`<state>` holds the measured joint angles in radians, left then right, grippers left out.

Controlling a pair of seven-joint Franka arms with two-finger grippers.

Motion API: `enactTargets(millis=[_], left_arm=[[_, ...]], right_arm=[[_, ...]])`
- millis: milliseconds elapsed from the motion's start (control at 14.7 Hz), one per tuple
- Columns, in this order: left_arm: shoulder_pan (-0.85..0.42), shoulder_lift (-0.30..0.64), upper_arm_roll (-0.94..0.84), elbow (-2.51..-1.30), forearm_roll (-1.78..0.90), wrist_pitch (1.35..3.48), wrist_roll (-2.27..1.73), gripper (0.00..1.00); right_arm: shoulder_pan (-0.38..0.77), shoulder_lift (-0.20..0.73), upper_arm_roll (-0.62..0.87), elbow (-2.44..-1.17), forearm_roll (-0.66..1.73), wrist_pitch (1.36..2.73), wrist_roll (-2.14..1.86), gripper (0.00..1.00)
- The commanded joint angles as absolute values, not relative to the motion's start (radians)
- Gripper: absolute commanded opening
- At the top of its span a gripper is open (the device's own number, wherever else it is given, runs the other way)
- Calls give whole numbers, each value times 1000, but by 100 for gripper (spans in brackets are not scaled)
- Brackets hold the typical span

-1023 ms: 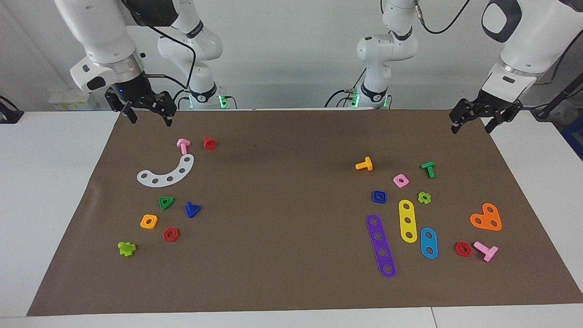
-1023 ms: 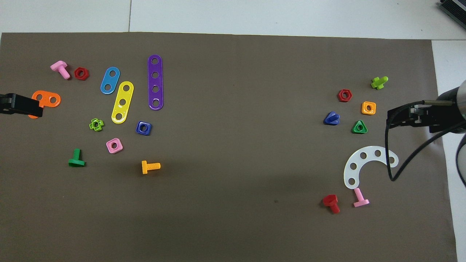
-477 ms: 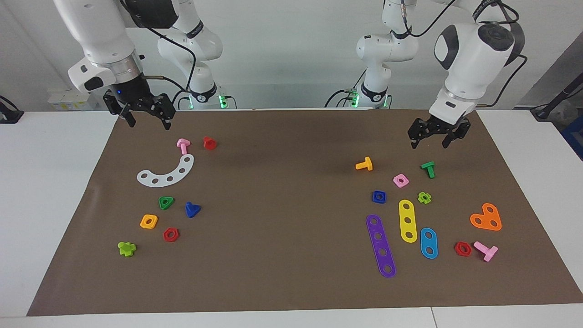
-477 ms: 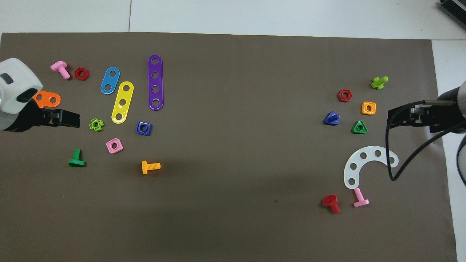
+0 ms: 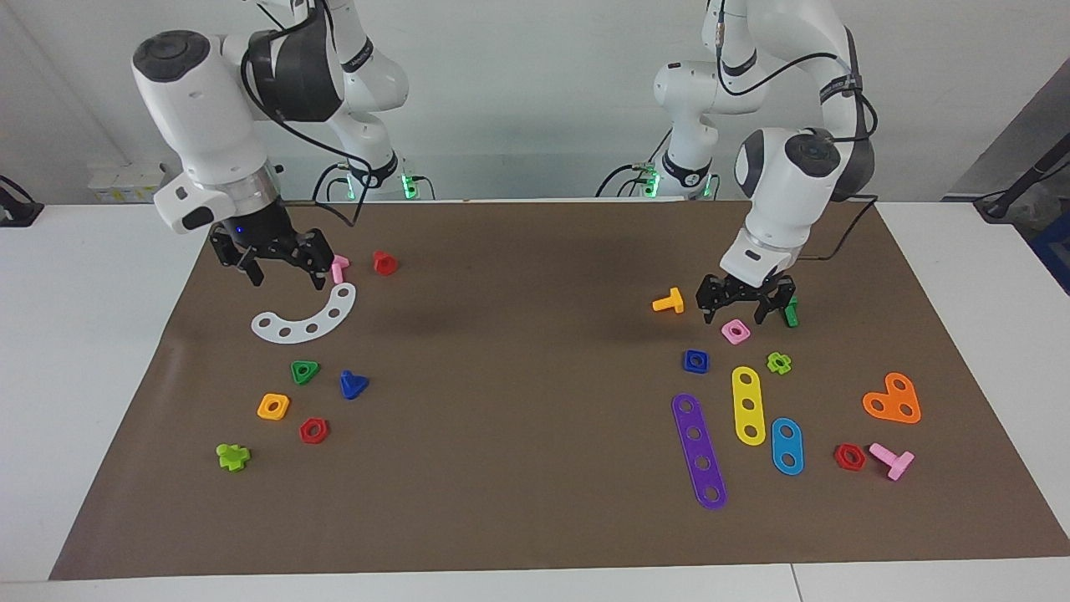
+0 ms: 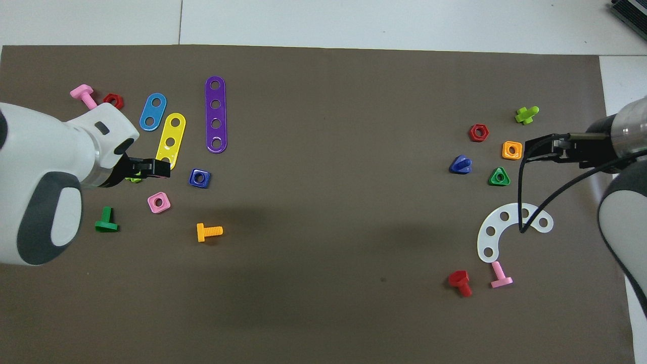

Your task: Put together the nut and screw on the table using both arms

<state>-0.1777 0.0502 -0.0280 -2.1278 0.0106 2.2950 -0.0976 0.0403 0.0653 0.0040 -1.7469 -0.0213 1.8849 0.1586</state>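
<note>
dark blue nut (image 5: 695,360) lies beside pink square nut (image 5: 736,332), under empty, spread-fingered left gripper (image 5: 744,308); screw (image 5: 353,384) sits farther out than open, empty right gripper (image 5: 282,266).

Facing, overhead: high, opposed, sharing mat (image 5: 535,502).

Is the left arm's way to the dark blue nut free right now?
Probably yes. The left claw hangs open above the pink nut, and the dark blue nut lies bare beside it, nothing on top.
</note>
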Motion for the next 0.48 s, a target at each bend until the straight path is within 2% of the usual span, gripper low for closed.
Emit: enactTargets(millis=[0,341,409], left_arm=[[-210,82,-17,-2187,-3,2400,-55,95],[-245,198,-15,-2183,-2,2511,46,95],[-245,215,-15,-2177,-2,2520,55,92]], right_arm=[[21,142,11,-1747,-2,1965,120,99],[21,271,11,-1747,-2,2082,118,96],[23,287,11,-1747,-2,2082,118,95]])
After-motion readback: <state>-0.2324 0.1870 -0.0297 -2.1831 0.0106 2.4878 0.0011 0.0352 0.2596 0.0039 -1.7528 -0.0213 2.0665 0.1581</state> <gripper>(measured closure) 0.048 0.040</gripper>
